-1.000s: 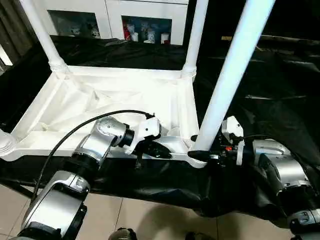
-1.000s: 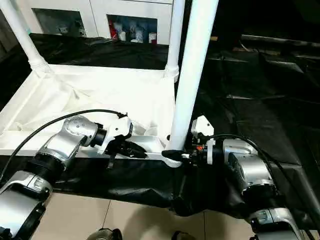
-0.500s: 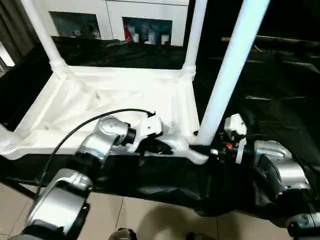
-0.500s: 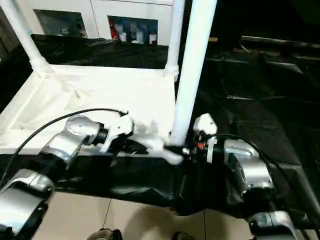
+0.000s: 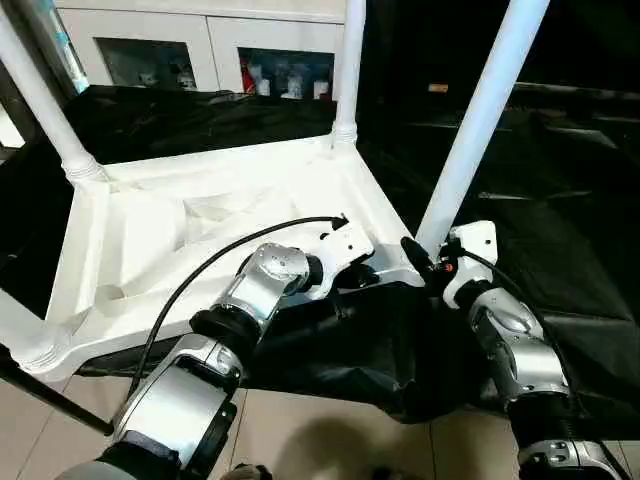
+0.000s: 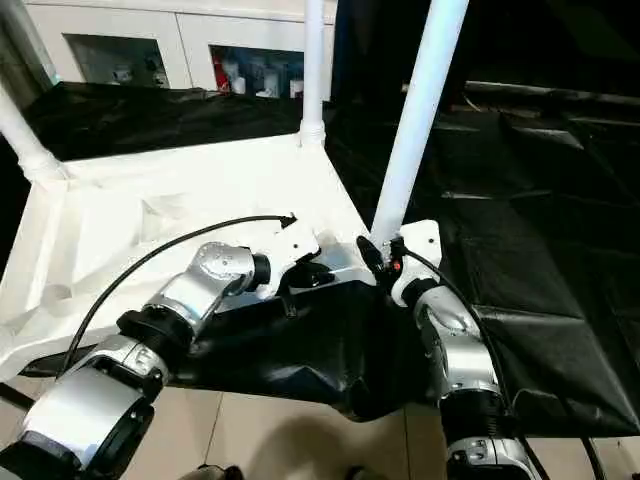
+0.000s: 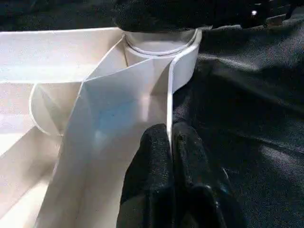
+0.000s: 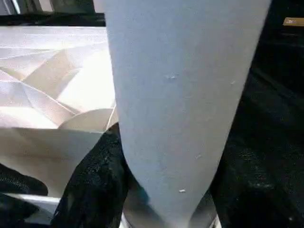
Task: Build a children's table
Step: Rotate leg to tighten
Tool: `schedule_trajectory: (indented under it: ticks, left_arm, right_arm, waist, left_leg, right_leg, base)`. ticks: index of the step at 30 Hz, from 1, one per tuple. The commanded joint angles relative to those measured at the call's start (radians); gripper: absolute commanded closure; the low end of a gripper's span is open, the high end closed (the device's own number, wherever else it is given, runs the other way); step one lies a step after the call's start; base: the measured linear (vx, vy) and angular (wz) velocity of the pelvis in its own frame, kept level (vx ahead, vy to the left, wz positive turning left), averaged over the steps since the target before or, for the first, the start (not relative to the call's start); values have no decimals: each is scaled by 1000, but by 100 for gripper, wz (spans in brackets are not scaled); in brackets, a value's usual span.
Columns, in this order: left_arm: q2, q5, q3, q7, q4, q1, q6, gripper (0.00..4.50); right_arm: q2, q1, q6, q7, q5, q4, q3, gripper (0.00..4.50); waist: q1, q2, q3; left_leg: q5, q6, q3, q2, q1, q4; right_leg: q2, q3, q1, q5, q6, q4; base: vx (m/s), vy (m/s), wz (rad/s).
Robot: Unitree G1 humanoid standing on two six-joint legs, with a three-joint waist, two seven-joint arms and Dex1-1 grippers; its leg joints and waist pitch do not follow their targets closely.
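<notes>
Four white legs (image 5: pixel 478 125) stick up from the upside-down table top (image 5: pixel 150 235) on the black cloth (image 5: pixel 560 250), while the left gripper (image 7: pixel 170 142) pinches the top's thin edge and the right gripper (image 5: pixel 420 262) hugs the nearest leg's bottom end.

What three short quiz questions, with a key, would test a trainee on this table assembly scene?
1. True or false: the table top lies with its ribbed underside facing up.
2. What does the left gripper pinch? A) a leg B) the table top's rim C) the black cloth
3. Fill in: the right gripper is at the base of an upright white ____.

Key: 1 true; 2 B, the rim; 3 leg.
</notes>
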Motion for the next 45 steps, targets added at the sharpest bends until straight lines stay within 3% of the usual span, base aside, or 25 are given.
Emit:
schedule_trajectory:
  ticks: [1, 7, 8, 11, 13, 15, 16, 20, 21, 24, 30, 33, 37, 39, 41, 42, 44, 45]
  left_arm:
    - [-35, -10, -19, -1, 13, -14, -26, 450]
    - [37, -13, -25, -126, 0, 0, -85, 450]
    - [53, -17, -26, -162, -11, 7, -97, 450]
    - [88, -38, -30, -262, -36, 26, -108, 450]
    - [130, -39, -43, -339, -51, 41, -134, 450]
    - [144, -39, -42, -357, -50, 43, -140, 450]
    - [161, -44, -41, -388, -50, 46, -146, 450]
    - [195, -61, -38, -459, -61, 53, -153, 450]
    - [215, -75, -34, -500, -75, 59, -152, 450]
    - [228, -84, -29, -519, -85, 62, -147, 450]
    - [233, -86, -20, -524, -82, 62, -151, 450]
    - [224, -96, -12, -507, -92, 65, -136, 450]
    - [204, -87, 0, -439, -68, 51, -120, 450]
    - [185, -81, 13, -372, -44, 38, -110, 450]
    - [150, -65, 29, -253, -5, 14, -99, 450]
    - [150, -65, 29, -253, -5, 14, -99, 450]
    - [121, -54, 36, -169, 20, -3, -87, 450]
    - [92, -48, 44, -97, 36, -16, -72, 450]
  right_arm:
    - [41, 30, 38, 190, 18, -1, 141, 184]
    - [-82, 19, 91, 419, 59, -36, 175, 179]
    - [-119, 18, 111, 494, 74, -50, 187, 179]
    - [-168, 4, 126, 575, 81, -54, 192, 179]
    - [-211, -16, 126, 643, 78, -45, 199, 179]
    - [-222, -26, 131, 670, 79, -38, 197, 179]
    - [-236, -36, 143, 704, 87, -32, 199, 179]
    - [-263, -47, 161, 763, 97, -26, 209, 179]
    - [-276, -50, 166, 792, 99, -22, 216, 202]
    - [-282, -51, 171, 812, 100, -19, 222, 215]
    - [-280, -53, 179, 844, 101, -13, 231, 240]
    - [-280, -37, 188, 841, 110, -29, 236, 241]
    - [-266, -2, 201, 800, 106, -51, 238, 241]
    - [-237, 12, 189, 717, 92, -42, 220, 242]
    - [-166, 13, 157, 505, 57, 15, 166, 245]
    - [-166, 13, 157, 505, 57, 15, 166, 246]
    - [-116, 7, 158, 359, 47, 53, 123, 247]
    - [-76, 4, 165, 258, 49, 72, 91, 248]
  waist:
    - [-6, -6, -43]
    - [1, -14, -46]
    - [5, -10, -50]
    - [7, -12, -52]
    - [8, -14, -55]
    - [14, -9, -59]
    - [15, -15, -62]
    - [21, -10, -68]
    - [26, -16, -69]
    - [31, -15, -65]
    - [29, -17, -56]
    - [30, -17, -56]
    - [31, -17, -59]
    - [32, -15, -57]
    - [30, -13, -53]
    - [24, -10, -51]
    - [16, -17, -50]
    - [9, -9, -49]
  left_leg:
    - [-505, 2, -44, 55, 28, -88]
    - [-419, 45, -35, 55, 18, -83]
    - [-376, 57, -34, 59, 16, -80]
    - [-338, 68, -31, 62, 12, -78]
    - [-292, 82, -28, 61, 1, -72]
    - [-270, 89, -22, 64, 11, -65]
    - [-243, 99, -21, 62, 8, -60]
    - [-141, 139, -18, 63, 3, -51]
    - [-130, 146, -15, 62, 5, -48]
    - [-138, 140, -14, 66, 6, -50]
    - [-269, 55, -17, 70, 12, -62]
    - [-278, 45, -16, 70, 15, -62]
    - [-249, 55, -13, 68, 14, -59]
    - [-260, 52, -13, 68, 15, -61]
    - [-306, 32, -14, 66, 18, -64]
    - [-356, 7, -16, 63, 28, -66]
    - [-379, -12, -28, 62, 18, -73]
    - [-420, -27, -31, 63, 26, -76]
  right_leg:
    - [-38, 26, 4, -508, -125, -81]
    - [-42, 34, 16, -428, -169, -69]
    - [-44, 36, 21, -384, -190, -62]
    - [-42, 35, 26, -328, -221, -51]
    - [-39, 33, 31, -282, -238, -39]
    - [-39, 38, 20, -236, -258, -34]
    - [-38, 36, 25, -190, -278, -25]
    - [-34, 33, 30, -41, -315, -3]
    - [-35, 33, 31, -27, -323, 0]
    - [-35, 34, 28, -58, -317, -3]
    - [-36, 40, 20, -266, -271, -21]
    - [-37, 42, 19, -278, -263, -22]
    - [-35, 42, 19, -231, -262, -20]
    - [-35, 42, 17, -246, -262, -22]
    - [-38, 43, 13, -335, -242, -32]
    - [-40, 44, 2, -409, -225, -44]
    - [-40, 39, 12, -481, -187, -48]
    - [-38, 38, 1, -508, -168, -55]
  base:
    - [0, 0, 0]
    - [0, 0, 0]
    - [0, 0, 0]
    - [0, 0, 0]
    - [0, 0, 0]
    - [26, -13, 2]
    - [51, -25, 3]
    - [13, -6, 1]
    - [0, 0, 0]
    - [0, 0, 0]
    - [0, 0, 0]
    - [0, 0, 0]
    - [0, 0, 0]
    - [0, 0, 0]
    - [0, 0, 0]
    - [0, 0, 0]
    - [0, 0, 0]
    - [0, 0, 0]
